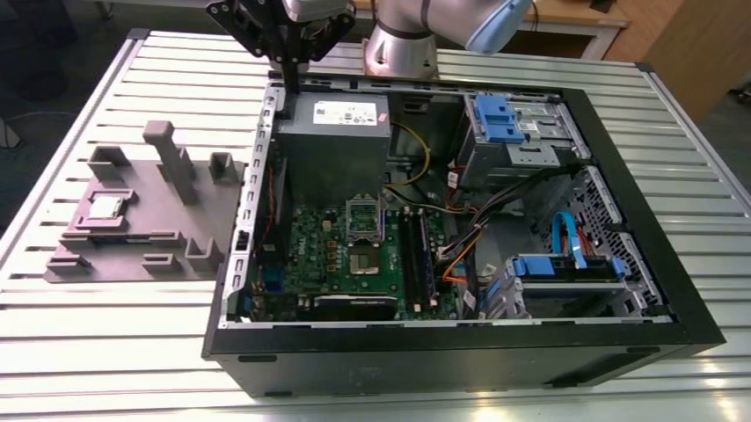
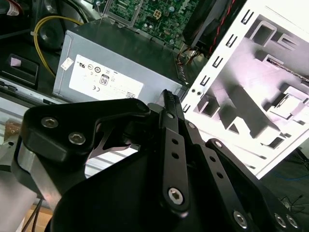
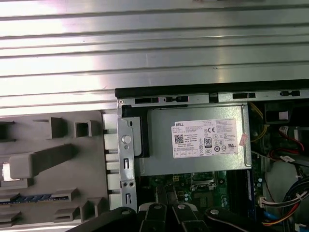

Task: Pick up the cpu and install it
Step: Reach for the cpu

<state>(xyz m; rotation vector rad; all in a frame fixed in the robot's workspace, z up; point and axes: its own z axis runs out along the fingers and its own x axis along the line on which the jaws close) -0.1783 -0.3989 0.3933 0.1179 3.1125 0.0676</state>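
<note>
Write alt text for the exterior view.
The arm's gripper hangs over the far edge of an open computer case, above its grey power supply. The cpu lies apart on a purple-grey tray at the exterior view's left, on a slatted table.

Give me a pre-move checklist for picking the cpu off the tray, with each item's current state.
1. cpu lies flat in the tray: ok.
2. gripper empty: ok, it holds nothing.
3. gripper open for the grasp: not ok, it looks shut.
4. gripper above the cpu: not ok, it hangs over the computer case corner beside the power supply.
5. Clearance from the tray's upright blocks near the cpu: cannot tell.
6. motherboard socket empty and open: ok.
</note>
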